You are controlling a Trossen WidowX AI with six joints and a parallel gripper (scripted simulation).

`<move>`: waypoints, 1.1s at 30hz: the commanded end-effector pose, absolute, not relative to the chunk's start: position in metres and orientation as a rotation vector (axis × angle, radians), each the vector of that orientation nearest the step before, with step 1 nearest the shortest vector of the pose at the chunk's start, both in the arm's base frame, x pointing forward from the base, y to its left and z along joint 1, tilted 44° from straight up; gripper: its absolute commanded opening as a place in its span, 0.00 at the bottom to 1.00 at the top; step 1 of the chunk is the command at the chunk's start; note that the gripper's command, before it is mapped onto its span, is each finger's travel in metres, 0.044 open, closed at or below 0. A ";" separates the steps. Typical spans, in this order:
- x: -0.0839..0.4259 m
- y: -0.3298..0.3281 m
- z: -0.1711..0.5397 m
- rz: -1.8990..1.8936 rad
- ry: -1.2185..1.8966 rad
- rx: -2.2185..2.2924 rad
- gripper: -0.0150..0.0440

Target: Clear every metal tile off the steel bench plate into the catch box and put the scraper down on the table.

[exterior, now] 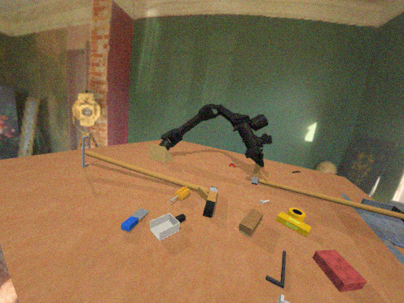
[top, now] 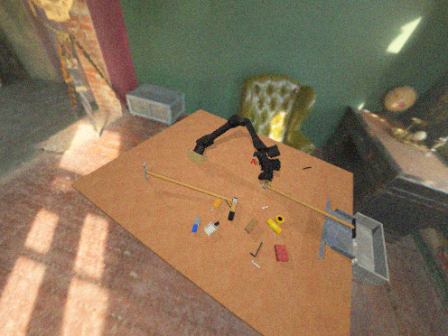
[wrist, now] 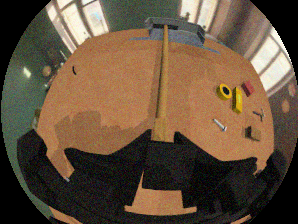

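Observation:
My gripper is shut on the near end of the long scraper. The wooden handle runs out to the steel bench plate. The scraper's dark head is at the plate's far edge, beside the catch box. Two small pale pieces, which look like tiles, show along that edge in the top view, one near the head and one at the front corner. The middle of the plate looks bare. The box's contents are too blurred to tell.
A second long-handled tool lies to the left, its grey crossbar upright. A black-and-wood brush, orange screwdriver, white tray, brown block, yellow piece and red block are on the table.

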State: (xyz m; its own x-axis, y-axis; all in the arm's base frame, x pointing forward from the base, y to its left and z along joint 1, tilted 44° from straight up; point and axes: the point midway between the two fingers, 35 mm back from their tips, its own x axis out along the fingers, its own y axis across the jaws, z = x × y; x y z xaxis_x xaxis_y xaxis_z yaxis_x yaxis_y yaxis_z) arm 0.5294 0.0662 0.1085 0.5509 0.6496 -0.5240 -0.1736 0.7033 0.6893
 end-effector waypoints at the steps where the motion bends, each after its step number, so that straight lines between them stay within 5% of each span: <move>1: 0.529 0.066 0.109 0.526 0.857 0.625 0.25; 33: 0.515 0.059 0.111 0.522 0.854 0.626 0.25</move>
